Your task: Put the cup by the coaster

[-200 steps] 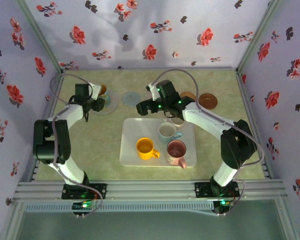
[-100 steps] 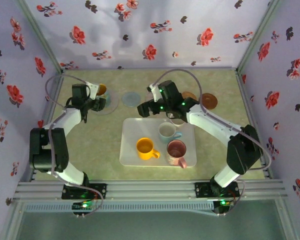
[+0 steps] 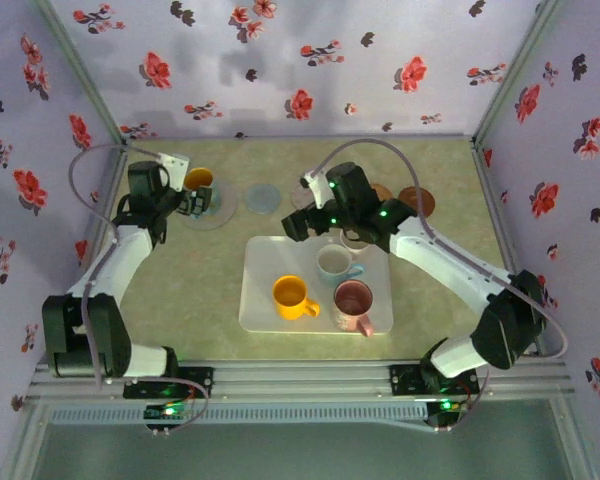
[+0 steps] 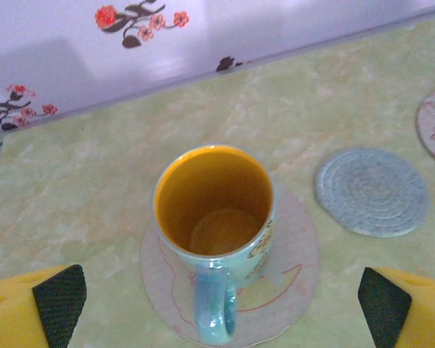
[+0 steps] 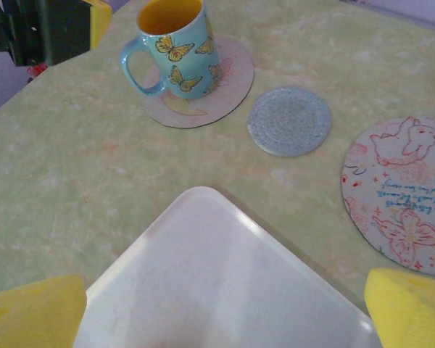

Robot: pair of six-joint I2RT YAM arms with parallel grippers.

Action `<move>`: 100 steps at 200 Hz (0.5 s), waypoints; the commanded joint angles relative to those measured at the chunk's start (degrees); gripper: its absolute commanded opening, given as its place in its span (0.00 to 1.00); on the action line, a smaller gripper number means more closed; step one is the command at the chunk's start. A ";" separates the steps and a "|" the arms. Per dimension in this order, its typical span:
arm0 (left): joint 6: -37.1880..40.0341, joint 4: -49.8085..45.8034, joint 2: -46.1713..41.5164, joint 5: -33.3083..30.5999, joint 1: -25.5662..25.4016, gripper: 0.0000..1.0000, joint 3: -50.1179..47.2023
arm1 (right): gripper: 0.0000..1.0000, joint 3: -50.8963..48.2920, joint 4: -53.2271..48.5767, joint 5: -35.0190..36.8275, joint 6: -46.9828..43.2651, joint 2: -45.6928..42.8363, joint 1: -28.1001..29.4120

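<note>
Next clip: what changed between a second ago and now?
The left gripper rose up from the butterfly cup, fingers open; the cup stands free on the pale coaster. The right arm's elbow swung out to the right, and the right gripper shifted slightly right over the tray's far corner. Cup, coasters, tray and its four mugs stayed put.

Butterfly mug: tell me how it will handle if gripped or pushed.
The mug looks glazed and rigid, so probably slippery and breakable. Tall and seemingly empty, it may tip if pushed high; pushed low, it could slide on the thin coaster.
</note>
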 commanded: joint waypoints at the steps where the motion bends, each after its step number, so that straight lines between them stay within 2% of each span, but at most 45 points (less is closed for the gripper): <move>1: 0.91 -4.78 -3.52 4.55 0.37 1.00 3.33 | 1.00 -1.62 -4.40 1.95 -3.21 -3.30 0.54; 74: 3.13 -19.62 -10.93 15.74 -1.34 1.00 7.01 | 1.00 -5.94 -11.27 0.95 -4.48 -10.93 0.99; 100: 2.96 -24.12 -13.22 16.93 -3.49 1.00 6.26 | 1.00 -7.02 -13.37 0.04 -3.58 -12.69 1.32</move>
